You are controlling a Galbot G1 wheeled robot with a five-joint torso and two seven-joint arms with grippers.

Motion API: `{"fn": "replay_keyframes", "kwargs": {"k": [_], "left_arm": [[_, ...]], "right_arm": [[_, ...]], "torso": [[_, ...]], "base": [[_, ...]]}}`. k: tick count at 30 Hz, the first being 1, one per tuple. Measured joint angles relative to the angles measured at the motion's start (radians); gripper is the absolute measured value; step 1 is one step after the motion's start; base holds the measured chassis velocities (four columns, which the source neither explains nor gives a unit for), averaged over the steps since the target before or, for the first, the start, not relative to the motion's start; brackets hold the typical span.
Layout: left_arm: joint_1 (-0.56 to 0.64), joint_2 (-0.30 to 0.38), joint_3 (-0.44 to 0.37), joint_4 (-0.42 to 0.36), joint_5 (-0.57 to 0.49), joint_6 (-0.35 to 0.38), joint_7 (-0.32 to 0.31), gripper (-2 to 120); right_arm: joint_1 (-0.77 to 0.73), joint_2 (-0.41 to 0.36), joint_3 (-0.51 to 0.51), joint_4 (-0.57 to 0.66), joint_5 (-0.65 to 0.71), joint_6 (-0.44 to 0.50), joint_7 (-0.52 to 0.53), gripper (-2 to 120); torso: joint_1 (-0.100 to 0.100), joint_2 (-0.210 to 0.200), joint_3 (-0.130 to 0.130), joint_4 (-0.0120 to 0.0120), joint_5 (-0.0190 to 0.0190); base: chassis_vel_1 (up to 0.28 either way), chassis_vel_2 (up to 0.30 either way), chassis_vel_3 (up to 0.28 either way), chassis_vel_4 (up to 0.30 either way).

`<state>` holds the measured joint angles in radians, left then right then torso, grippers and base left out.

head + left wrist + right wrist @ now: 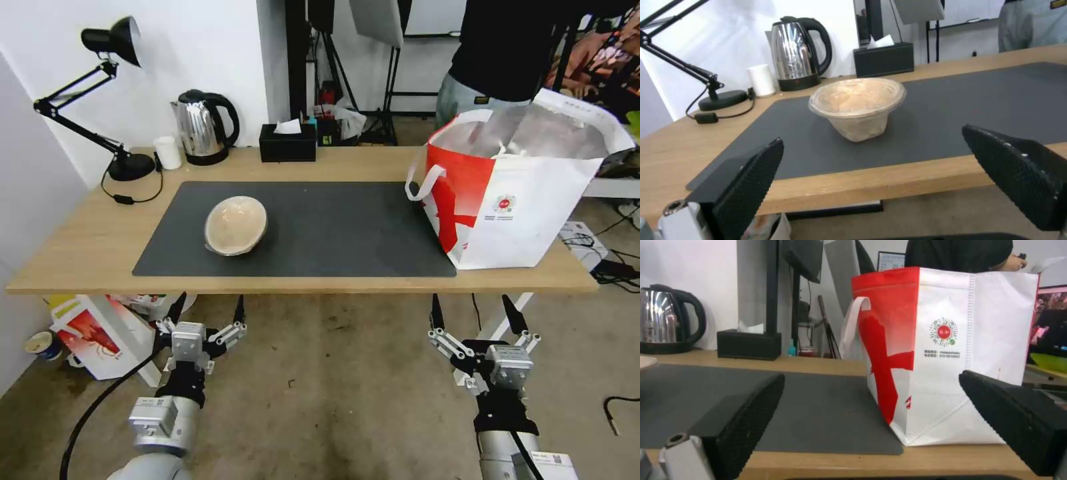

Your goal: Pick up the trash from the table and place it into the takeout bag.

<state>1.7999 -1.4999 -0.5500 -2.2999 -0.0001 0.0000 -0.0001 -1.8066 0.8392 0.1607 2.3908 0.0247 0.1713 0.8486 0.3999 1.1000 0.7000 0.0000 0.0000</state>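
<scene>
Spanning table [87,247] — grey mat [333,227]

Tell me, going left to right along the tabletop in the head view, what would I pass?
Black desk lamp → small white cup → steel kettle → beige bowl → black tissue box → takeout bag.

shallow beige round bowl [235,225] on dark grey rectangular mat [333,227], left | boxy white-and-red takeout bag [520,193] on light-wood counter [87,240], right end
</scene>
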Motion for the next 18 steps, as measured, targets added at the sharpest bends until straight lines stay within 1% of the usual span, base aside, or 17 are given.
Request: {"fn": "replay_keyframes", "kwargs": {"k": [14, 18], "left_arm": [[0.000, 0.000, 0.000, 0.000, 0.000, 0.000, 0.000, 100], [0.000, 0.001, -0.006, -0.001, -0.018, 0.004, 0.000, 100]], "right_arm": [[0.000, 0.000, 0.000, 0.000, 0.000, 0.000, 0.000, 100], [0.000, 0.000, 0.000, 0.000, 0.000, 0.000, 0.000, 100]], "torso": [[0.000, 0.000, 0.000, 0.0000, 0.0000], [0.000, 0.000, 0.000, 0.0000, -0.0001]], "base": [[0.000, 0.000, 0.000, 0.000], [0.000, 0.000, 0.000, 0.000]]}}
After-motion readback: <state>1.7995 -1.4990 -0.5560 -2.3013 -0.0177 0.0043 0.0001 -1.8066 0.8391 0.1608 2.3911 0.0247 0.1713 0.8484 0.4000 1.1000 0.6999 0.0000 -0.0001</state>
